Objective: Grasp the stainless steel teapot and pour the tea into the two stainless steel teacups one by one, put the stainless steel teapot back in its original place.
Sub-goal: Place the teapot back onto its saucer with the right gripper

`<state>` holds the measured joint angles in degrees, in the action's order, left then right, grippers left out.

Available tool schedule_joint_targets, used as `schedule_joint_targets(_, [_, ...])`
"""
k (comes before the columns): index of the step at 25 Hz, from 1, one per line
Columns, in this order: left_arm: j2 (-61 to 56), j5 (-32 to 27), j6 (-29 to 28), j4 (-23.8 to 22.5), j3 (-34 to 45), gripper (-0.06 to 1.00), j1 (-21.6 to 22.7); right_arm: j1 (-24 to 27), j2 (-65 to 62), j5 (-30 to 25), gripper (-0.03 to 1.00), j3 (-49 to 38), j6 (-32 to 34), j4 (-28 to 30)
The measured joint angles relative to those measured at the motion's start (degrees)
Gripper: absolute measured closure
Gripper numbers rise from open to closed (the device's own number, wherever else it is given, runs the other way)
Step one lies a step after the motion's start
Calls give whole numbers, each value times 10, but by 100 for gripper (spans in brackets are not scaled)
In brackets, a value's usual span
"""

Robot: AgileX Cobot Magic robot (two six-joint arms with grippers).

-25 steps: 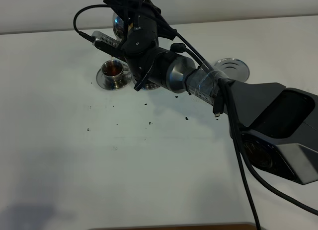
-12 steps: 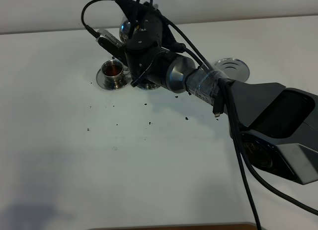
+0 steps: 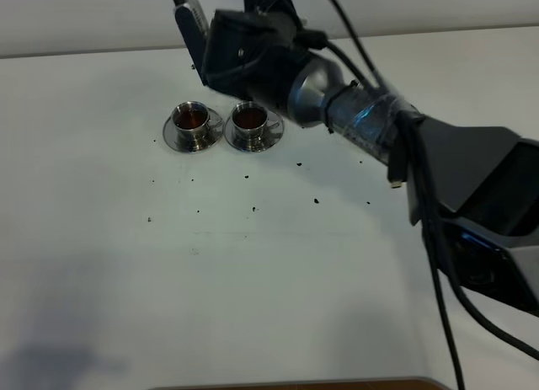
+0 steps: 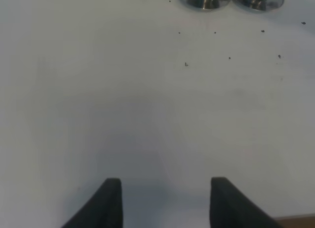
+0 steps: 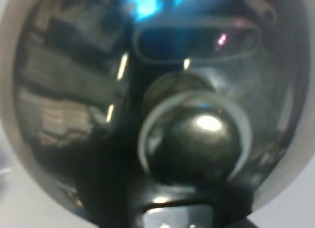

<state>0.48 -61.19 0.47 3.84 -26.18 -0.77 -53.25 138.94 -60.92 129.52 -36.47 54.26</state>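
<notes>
Teacups sit side by side on their saucers, the left teacup (image 3: 192, 118) and the right teacup (image 3: 249, 117), both showing dark tea, just below and to the left of the right gripper (image 3: 221, 53) in the high view. That gripper's jaws are drawn together on the stainless steel teapot (image 5: 162, 105), whose knobbed lid fills the right wrist view. Far from the cups, the left gripper (image 4: 165, 201) hangs over the bare white table (image 3: 253, 280), its fingers apart with nothing between them.
</notes>
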Motion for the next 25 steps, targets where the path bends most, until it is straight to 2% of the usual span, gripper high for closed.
schedule_joint_targets(4, [0, 0, 0, 0, 0, 48, 0, 0, -26, -72, 78, 0, 0, -72])
schedule_joint_targets(6, [0, 0, 0, 0, 0, 48, 0, 0, -32, -86, 78, 0, 6, -107])
schedule_joint_targets(17, [0, 0, 0, 0, 0, 48, 0, 35, -45, -91, 78, 3, 172, -336])
schedule_joint_targets(22, [0, 0, 0, 0, 0, 48, 0, 40, -88, -91, 78, -57, 229, -415])
schedule_joint_targets(25, [0, 0, 0, 0, 0, 48, 0, 44, -111, -91, 78, -102, 241, -464])
